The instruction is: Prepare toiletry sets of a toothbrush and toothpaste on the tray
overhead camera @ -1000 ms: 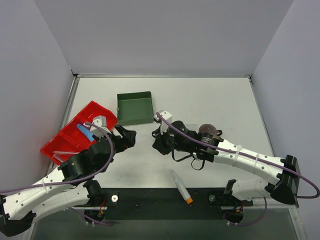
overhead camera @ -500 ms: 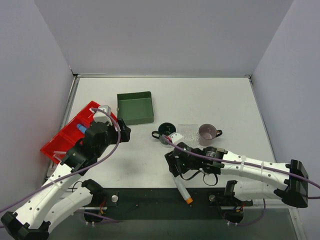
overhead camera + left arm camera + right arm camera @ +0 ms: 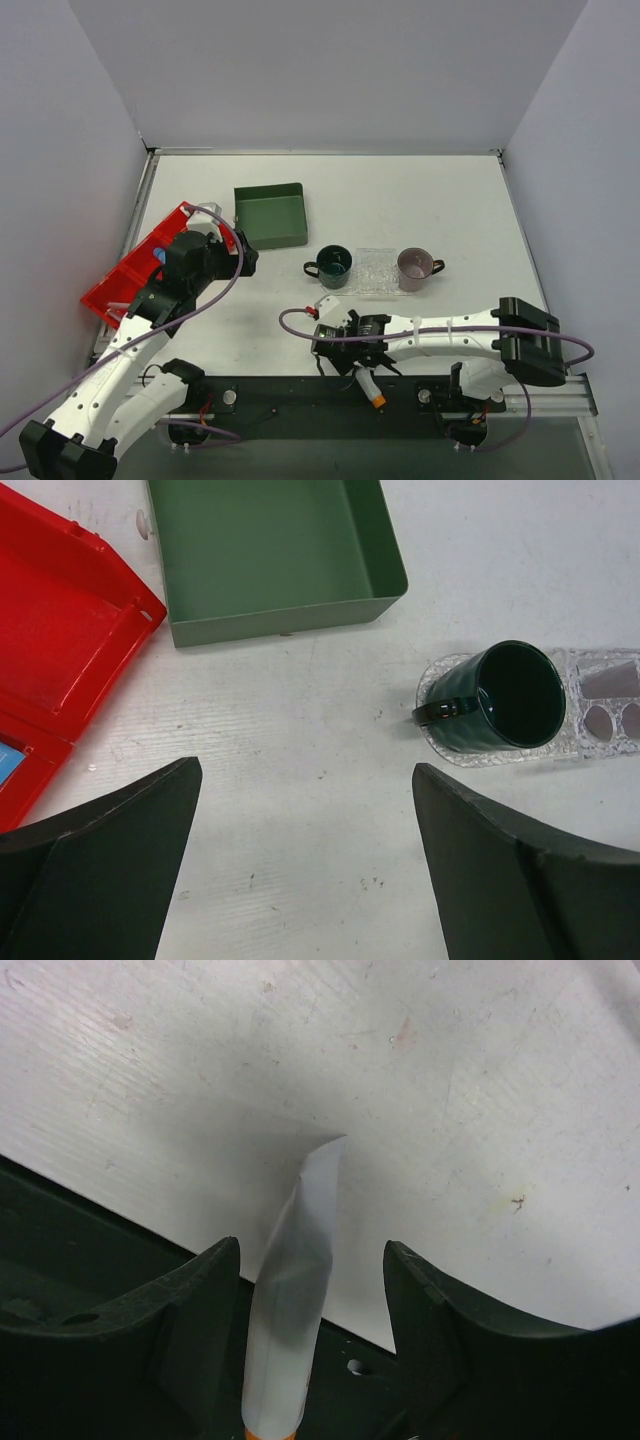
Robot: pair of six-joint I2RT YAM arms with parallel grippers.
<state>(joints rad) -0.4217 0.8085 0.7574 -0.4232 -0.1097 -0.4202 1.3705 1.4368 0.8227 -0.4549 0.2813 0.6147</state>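
Pale, orange-capped wedge-shaped toothpaste tube (image 3: pixel 298 1295) lies at the white table's (image 3: pixel 450 200) near edge, flat end pointing away. Right gripper (image 3: pixel 310 1250) reaches low, fingers part-open, straddling it. Left gripper (image 3: pixel 305 770) hovers, spread wide.

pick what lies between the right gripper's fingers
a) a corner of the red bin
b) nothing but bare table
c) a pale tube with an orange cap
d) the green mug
c: in the right wrist view the pale tube lies lengthwise between the spread fingers of the right gripper, which stand apart on either side of it without touching it.
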